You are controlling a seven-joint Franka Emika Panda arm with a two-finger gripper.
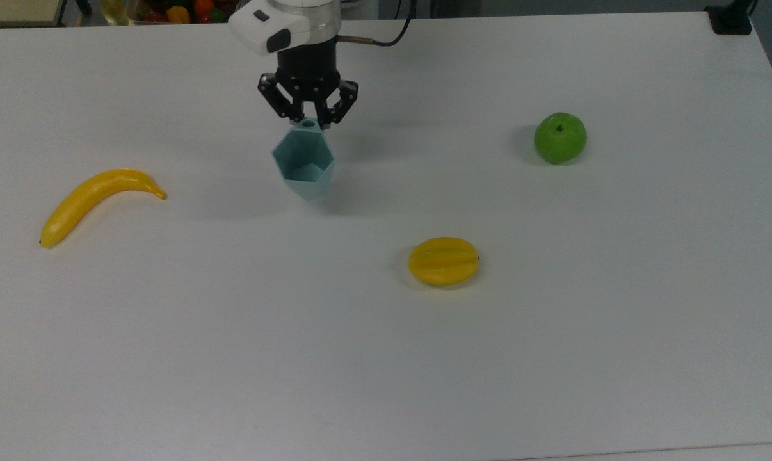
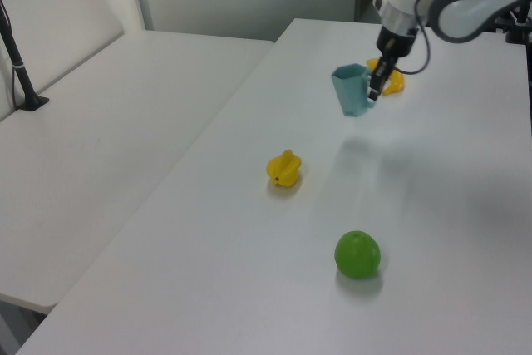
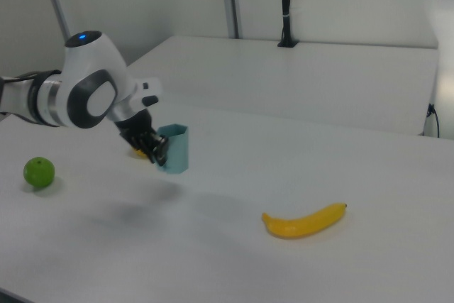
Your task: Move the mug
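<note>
Gripper (image 1: 308, 121) pinches the teal mug (image 1: 304, 164) by its tab handle, holding it upright and clear above the table (image 1: 552, 333) for carrying.

Pale teal hexagonal mug (image 1: 304, 161), lifted, upright

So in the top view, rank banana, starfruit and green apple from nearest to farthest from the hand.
From the hand holding the mug:
1. Starfruit, toward the top view's lower right.
2. Banana, far left.
3. Green apple, far right.
</note>
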